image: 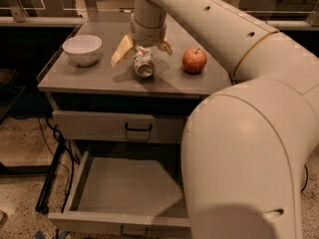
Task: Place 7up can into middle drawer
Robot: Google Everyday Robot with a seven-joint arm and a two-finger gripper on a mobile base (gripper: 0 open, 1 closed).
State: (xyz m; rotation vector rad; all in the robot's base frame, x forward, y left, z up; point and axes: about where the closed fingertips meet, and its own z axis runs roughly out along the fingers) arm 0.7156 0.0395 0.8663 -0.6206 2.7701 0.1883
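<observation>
On the worktop (99, 81), the open end effector (143, 55) straddles the tipped can (143, 64). Likely light, slick, dentable: grip its middle gently.

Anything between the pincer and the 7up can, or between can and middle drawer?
Nothing visible. The open pincer straddles the 7up can; the middle drawer below stands open, its right part hidden behind the arm.

Single high close view, past the arm (244, 148), facing down at cabinet (89, 126), end effector (143, 55) above countertop (94, 79)
</observation>
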